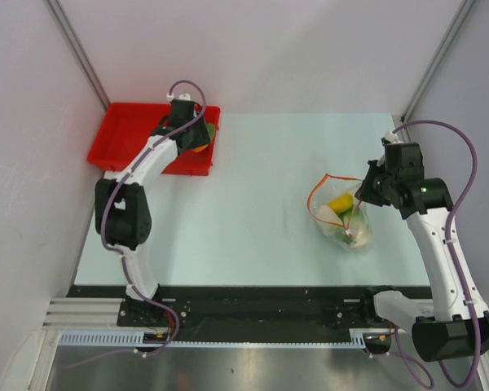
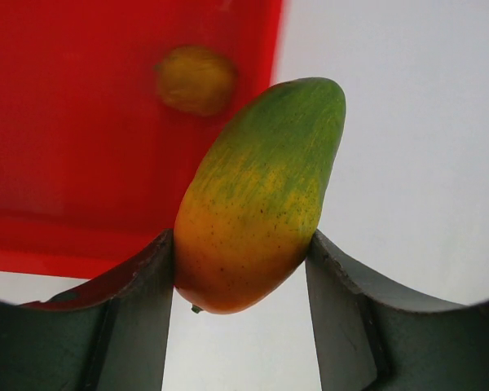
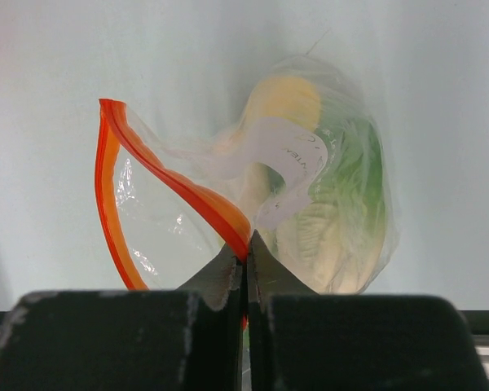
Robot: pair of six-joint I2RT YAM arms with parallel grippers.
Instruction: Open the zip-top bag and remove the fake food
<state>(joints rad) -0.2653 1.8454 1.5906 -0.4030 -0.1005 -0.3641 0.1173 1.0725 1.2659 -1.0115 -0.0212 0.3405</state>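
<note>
My left gripper [image 2: 240, 241] clamps mango [image 2: 261, 187] above red tray [image 2: 81, 130] edge, brown piece [image 2: 196, 79] inside the tray; right gripper [image 3: 246, 246] pinches zip-top bag [image 3: 310, 187] strip.

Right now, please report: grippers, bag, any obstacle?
Left gripper shut on mango by red tray. Right gripper shut on zip-top bag, mouth open, fake food inside. No obstacle seen.

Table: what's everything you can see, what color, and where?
table: one, pale green, under everything
red tray: one, red, far left corner
brown piece: one, yellowish brown, in the tray
mango: one, green to orange, in left hand at tray's edge
zip-top bag: one, clear, orange strip, right side, open
yellow piece: one, yellow, in the bag
white piece: one, white, in the bag
lettuce: one, green, in the bag
left hand: one, dark, shut on the mango
right hand: one, dark, pinching the bag's strip
</note>
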